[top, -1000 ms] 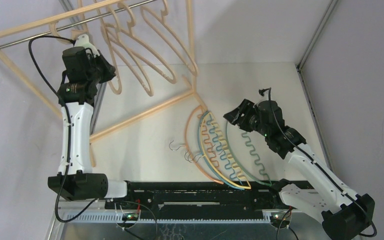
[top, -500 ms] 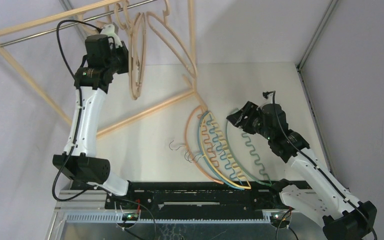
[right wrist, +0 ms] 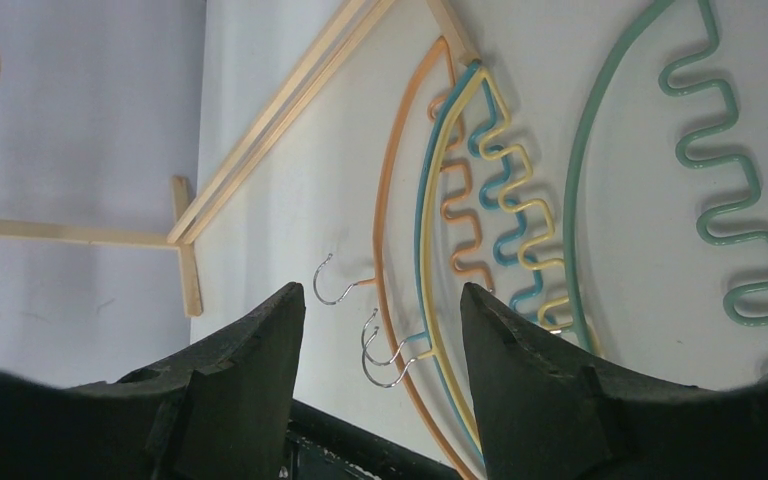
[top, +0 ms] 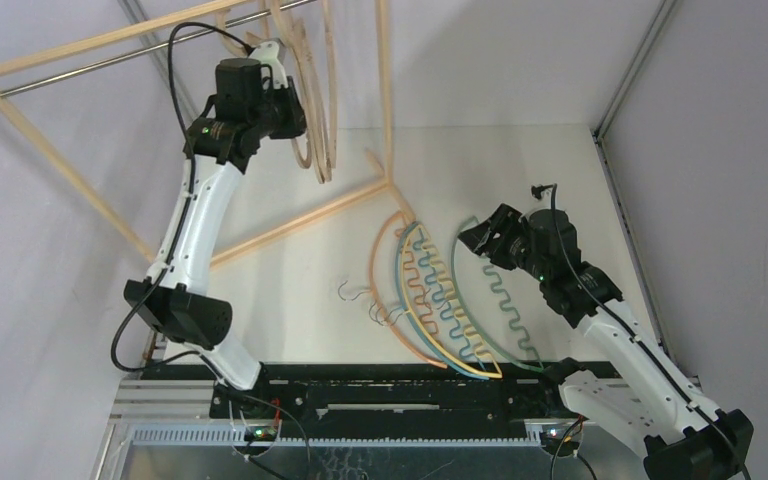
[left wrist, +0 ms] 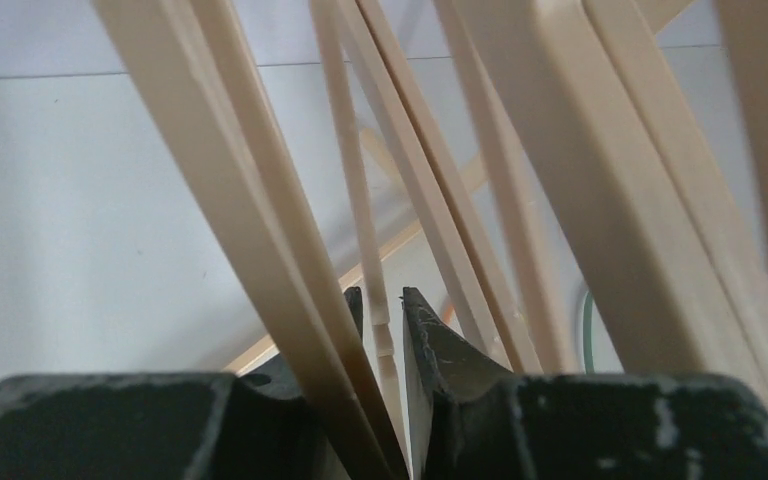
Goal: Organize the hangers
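Several curved light-wood hangers (top: 312, 110) hang bunched together from the metal rail. My left gripper (top: 288, 108) is raised among them. In the left wrist view the left gripper (left wrist: 382, 296) is nearly closed on one thin wooden hanger bar (left wrist: 355, 190), with thicker bars (left wrist: 250, 200) crossing in front. Orange (top: 374, 268), teal (top: 407, 295), yellow (top: 457, 335) and green (top: 508, 300) wavy hangers lie on the table. They also show in the right wrist view: orange (right wrist: 382, 200), teal (right wrist: 419, 210), yellow (right wrist: 438, 170), green (right wrist: 730, 170). My right gripper (top: 472, 236) hovers open and empty above them (right wrist: 380, 292).
The big light-wood rack frame (top: 290, 225) stands at the back left with its metal rail (top: 90, 68) on top. One base bar crosses the table toward the orange hanger. Small metal hooks (right wrist: 385, 350) lie beside the black front rail (top: 410, 385).
My left arm has swung right along the rail. The wooden hangers have gone from spread out to bunched and edge-on. The right arm has barely shifted.
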### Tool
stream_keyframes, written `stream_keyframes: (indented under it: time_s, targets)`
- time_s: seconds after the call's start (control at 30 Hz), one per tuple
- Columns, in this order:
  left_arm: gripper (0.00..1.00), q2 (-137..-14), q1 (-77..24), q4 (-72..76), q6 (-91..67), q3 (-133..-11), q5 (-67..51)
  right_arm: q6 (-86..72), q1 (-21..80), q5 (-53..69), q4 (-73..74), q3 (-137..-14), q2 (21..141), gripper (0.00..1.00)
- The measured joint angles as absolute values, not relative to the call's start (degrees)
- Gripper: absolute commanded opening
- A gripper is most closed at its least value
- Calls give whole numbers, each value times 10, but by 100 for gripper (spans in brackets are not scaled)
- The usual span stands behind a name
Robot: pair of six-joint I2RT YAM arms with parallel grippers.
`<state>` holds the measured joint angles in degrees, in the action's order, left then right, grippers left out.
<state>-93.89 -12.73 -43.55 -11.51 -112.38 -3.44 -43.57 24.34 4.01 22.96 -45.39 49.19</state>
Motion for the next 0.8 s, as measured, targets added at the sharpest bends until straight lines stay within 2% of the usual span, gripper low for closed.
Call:
stream_keyframes:
  time_s: [0.63,0.8]
  targets:
    - [28,-1082,-194,-443,-94,-1289,-75,-435,226,48,230,-447,478,67]
    - [34,-1096,-220,-436,-75,-1296,-85,-434,218,51,231,-438,474,67]
